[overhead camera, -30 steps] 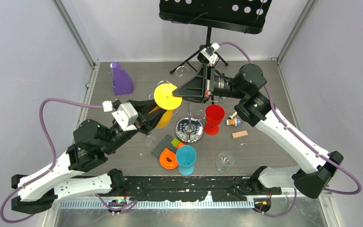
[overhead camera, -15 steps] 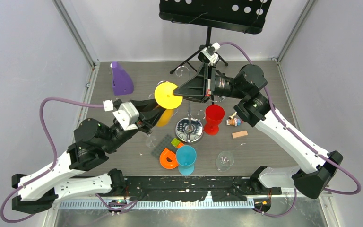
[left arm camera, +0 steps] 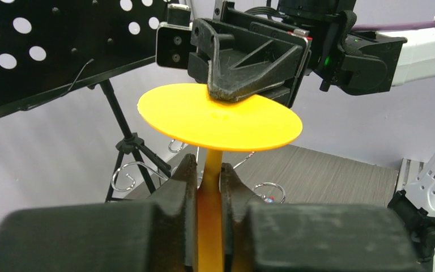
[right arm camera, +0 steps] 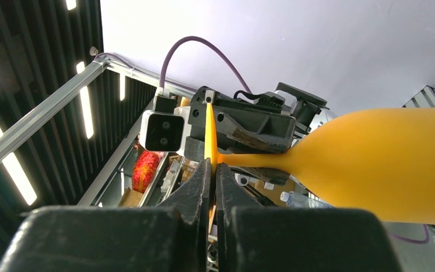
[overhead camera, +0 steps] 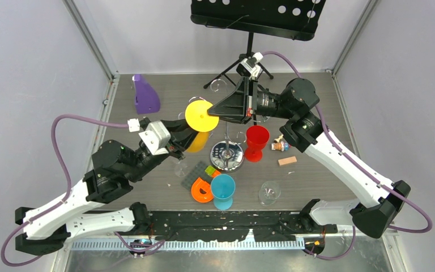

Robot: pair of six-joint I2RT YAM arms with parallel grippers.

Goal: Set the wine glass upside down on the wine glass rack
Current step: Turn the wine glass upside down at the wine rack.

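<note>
Both grippers are clamping the wine glass [overhead camera: 199, 116]: left gripper [left arm camera: 208, 175] on stem [left arm camera: 211, 164], right gripper [right arm camera: 209, 170] on foot [right arm camera: 208, 133]. Both are holding it steady.

Right end effector [right arm camera: 210, 170] is clamped on the foot rim of the yellow wine glass [right arm camera: 385, 164], foot seen edge-on. Bowl points right. Left end effector [right arm camera: 249, 141] sits just behind, at the stem.
</note>
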